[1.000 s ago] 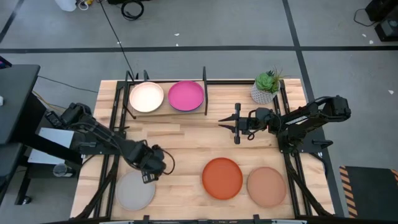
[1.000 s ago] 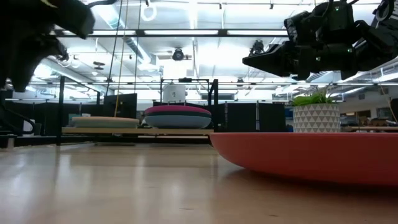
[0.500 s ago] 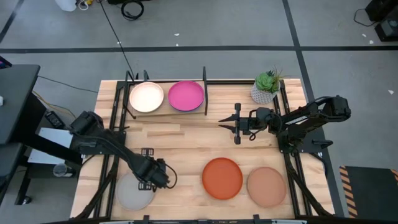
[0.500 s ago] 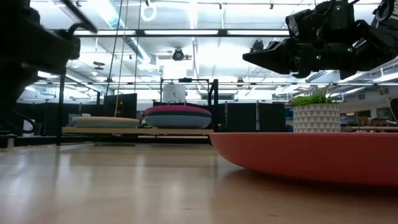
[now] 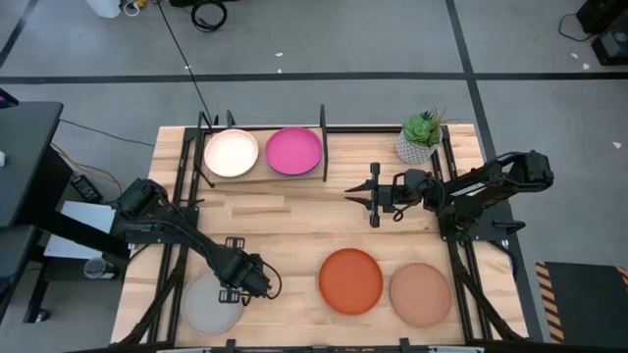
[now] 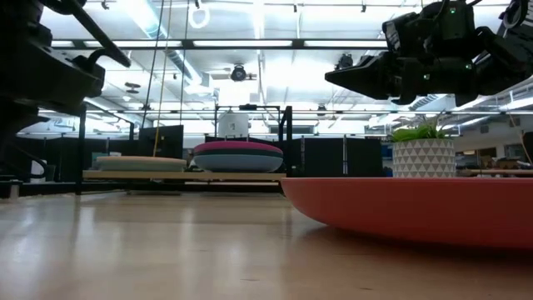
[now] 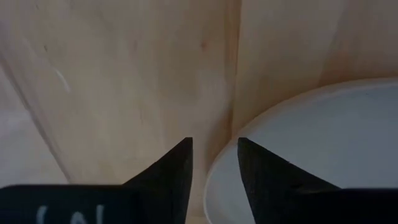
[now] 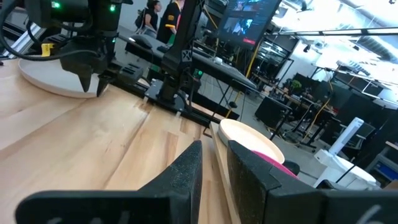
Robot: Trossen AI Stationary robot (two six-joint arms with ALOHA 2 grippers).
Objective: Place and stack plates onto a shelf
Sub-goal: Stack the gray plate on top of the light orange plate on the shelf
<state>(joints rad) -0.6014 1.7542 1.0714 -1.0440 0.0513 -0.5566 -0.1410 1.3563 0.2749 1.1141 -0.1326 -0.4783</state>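
one left tool [image 7: 214,165] astride grey plate [image 7: 323,155] rim, bare tabletop [image 7: 124,74] beside

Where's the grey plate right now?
In the high view the grey plate lies at the table's front-left corner, left of the orange plate. The left gripper is down at its right rim, jaws straddling the edge.

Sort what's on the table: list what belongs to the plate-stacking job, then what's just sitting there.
Job:
grey plate
orange plate
tan plate
cream plate
pink plate
shelf

Just sitting there:
potted plant
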